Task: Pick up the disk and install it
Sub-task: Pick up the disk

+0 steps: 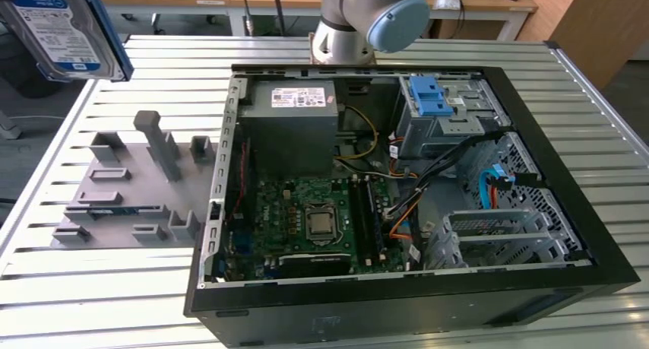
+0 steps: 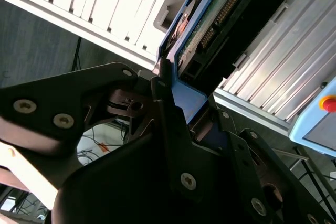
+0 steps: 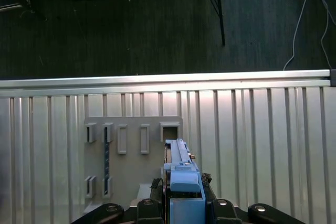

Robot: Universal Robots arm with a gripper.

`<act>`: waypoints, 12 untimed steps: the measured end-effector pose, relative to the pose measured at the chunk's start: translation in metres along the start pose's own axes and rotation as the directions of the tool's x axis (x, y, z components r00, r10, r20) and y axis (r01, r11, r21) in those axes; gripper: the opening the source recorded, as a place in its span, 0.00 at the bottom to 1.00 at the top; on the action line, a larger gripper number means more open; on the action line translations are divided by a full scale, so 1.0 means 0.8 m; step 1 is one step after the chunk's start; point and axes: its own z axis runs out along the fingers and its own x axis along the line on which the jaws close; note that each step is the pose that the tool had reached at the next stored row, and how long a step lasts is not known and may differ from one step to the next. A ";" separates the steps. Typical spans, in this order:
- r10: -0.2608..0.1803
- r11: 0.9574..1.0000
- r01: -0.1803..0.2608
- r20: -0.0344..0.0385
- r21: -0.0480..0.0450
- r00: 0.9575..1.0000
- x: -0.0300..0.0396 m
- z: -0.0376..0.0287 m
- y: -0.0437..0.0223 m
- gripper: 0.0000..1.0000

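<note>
Case [image 1: 406, 307] open, off to side of gripper [image 3: 182, 196]; grey rack [image 3: 131, 169] below it. Disk [image 1: 63, 37] aloft, jaws clamped on its blue rail [image 2: 190, 97], edge-on. Likely rigid, dense, shock-sensitive: grip the frame sides, not label [image 1: 51, 16] or board [image 2: 210, 20].

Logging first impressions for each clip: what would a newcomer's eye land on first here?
The flat silver hard drive with a blue plastic rail frame, clamped in the jaws, hangs high at the exterior view's upper left. Below lies the open black computer tower case on the slatted metal table, a grey slotted holder tray beside it.
</note>
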 end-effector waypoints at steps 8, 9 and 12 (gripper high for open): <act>0.000 1.000 0.000 0.000 0.000 1.000 -0.0003 -0.0093 0.0002 0.37; 0.000 1.000 0.000 0.000 0.000 1.000 -0.0003 -0.0104 0.0002 0.37; 0.000 1.000 0.000 0.000 0.000 1.000 -0.0004 -0.0142 0.0003 0.37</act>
